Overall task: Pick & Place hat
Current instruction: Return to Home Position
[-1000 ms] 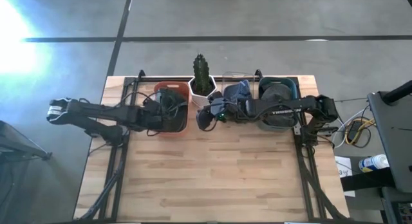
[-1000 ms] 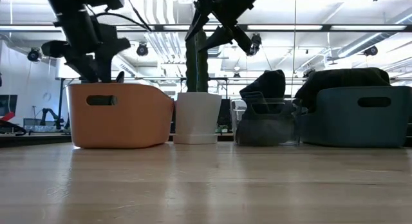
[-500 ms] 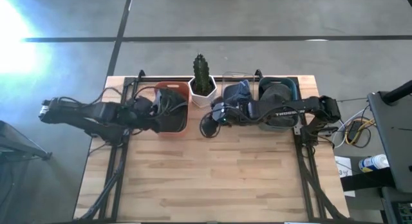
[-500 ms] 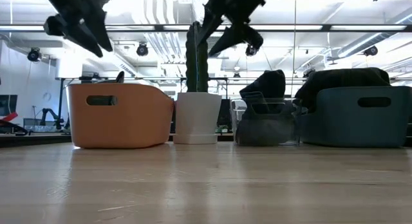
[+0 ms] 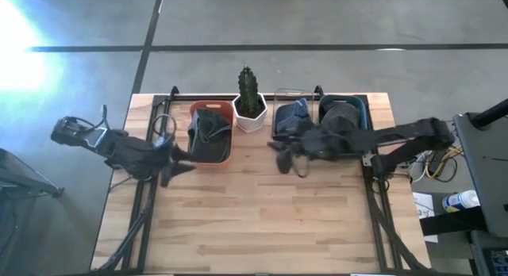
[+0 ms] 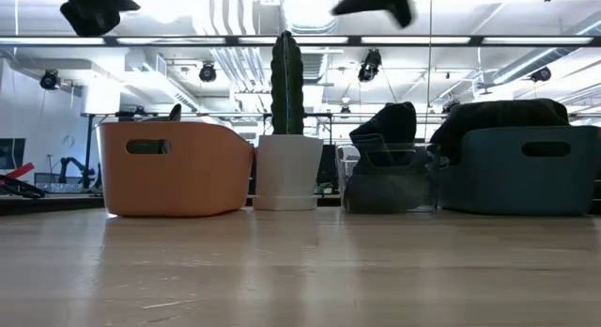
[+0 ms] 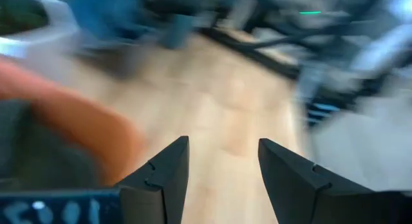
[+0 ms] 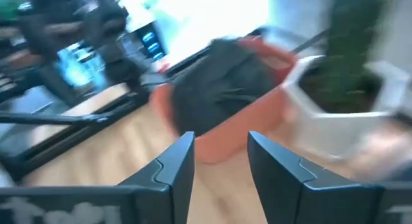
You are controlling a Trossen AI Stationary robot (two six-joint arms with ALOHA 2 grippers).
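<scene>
A dark hat (image 5: 210,133) lies inside the orange bin (image 5: 231,153) at the table's far side; the right wrist view shows the hat (image 8: 219,82) filling the bin (image 8: 232,137). My left gripper (image 5: 182,166) hangs open just left of the bin and nearer the table's near edge, its fingers (image 7: 161,179) over bare wood, gripper midpoint (image 7: 222,153). My right gripper (image 5: 290,165) is open above the table in front of the clear bin, facing the orange bin, midpoint (image 8: 221,147). Both grippers are high up in the low view: left (image 6: 94,6), right (image 6: 376,0).
A cactus in a white pot (image 5: 248,93) stands right of the orange bin. Farther right are a clear bin with a dark hat (image 5: 292,117) and a teal bin with a dark hat (image 5: 343,116). Bare wooden tabletop (image 5: 262,220) stretches to the near edge.
My left gripper has drawn back from over the orange bin toward the table's near edge and has risen. My right gripper has moved from beside the cactus pot toward the right and near edge, also rising. The hat has stayed in the orange bin.
</scene>
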